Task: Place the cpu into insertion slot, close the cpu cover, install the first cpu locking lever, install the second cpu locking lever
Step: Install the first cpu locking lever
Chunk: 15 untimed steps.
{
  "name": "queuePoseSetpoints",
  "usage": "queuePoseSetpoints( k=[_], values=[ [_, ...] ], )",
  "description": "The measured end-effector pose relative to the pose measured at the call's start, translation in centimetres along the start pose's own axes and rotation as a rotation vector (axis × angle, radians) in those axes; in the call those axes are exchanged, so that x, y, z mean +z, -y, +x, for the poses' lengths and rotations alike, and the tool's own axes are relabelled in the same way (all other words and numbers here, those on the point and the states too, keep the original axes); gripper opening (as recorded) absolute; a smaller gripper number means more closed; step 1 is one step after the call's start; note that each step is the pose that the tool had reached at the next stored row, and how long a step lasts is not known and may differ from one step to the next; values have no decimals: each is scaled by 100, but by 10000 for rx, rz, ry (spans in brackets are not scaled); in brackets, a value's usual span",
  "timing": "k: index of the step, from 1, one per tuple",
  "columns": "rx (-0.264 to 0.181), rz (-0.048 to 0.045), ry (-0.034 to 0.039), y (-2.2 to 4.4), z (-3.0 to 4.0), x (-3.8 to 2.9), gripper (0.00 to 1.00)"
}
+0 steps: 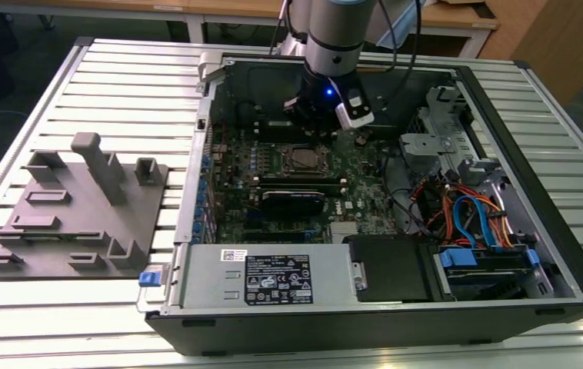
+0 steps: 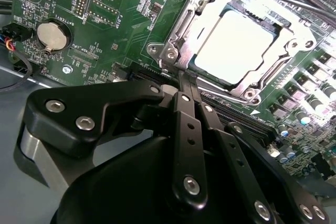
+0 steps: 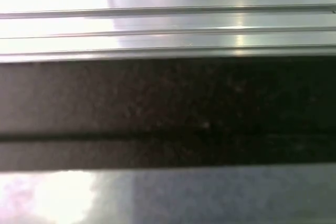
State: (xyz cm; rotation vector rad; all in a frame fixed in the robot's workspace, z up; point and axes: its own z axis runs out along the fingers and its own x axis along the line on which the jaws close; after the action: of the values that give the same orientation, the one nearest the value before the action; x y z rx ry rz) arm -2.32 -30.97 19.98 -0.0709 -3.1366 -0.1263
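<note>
- The insertion slot (image 1: 300,159) sits on the motherboard (image 1: 364,177), inside the open computer case (image 1: 374,330), which lies on the tabletop (image 1: 117,84).
- The cpu (image 2: 233,45) lies in the slot, and the cpu cover (image 2: 286,32) lies down over it as a frame around it.
- The gripper (image 2: 184,80) is just beside one corner of the slot.
- In the exterior view, a long card (image 1: 291,201) lies near the slot on its camera side.
- The power supply box (image 1: 271,277) lies further towards the camera.
- The drive bay with cables (image 1: 476,223) is to the exterior view's right of the slot.
- A fixture plate (image 1: 71,211) is well apart to the exterior view's left, outside the case.
</note>
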Motion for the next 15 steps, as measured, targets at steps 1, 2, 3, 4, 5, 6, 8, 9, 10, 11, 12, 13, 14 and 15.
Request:
queuePoseSetpoints(
  k=[1, 2, 3, 4, 5, 6, 8, 9, 10, 11, 12, 13, 14, 15],
  values=[
    [0, 14, 0, 0, 0, 2, 11],
    [0, 29, 1, 1, 0, 5, 11],
    [0, 45, 1, 1, 0, 7, 11],
    [0, 62, 0, 2, 0, 11, 11],
    [0, 75, 1, 2, 0, 15, 11],
    [0, 88, 4, 2, 0, 19, 11],
    [0, 109, 2, 3, 0, 24, 11],
    [-1, 112, 2, 3, 0, 24, 11],
    [0, 113, 2, 3, 0, 24, 11],
    [0, 112, 3, 3, 0, 25, 11],
    [0, 111, 3, 3, 0, 25, 11],
    [0, 109, 5, 2, 0, 21, 11],
    [0, 106, 9, 1, 0, 16, 11],
    [0, 106, 7, 1, 0, 8, 11]
  ],
)
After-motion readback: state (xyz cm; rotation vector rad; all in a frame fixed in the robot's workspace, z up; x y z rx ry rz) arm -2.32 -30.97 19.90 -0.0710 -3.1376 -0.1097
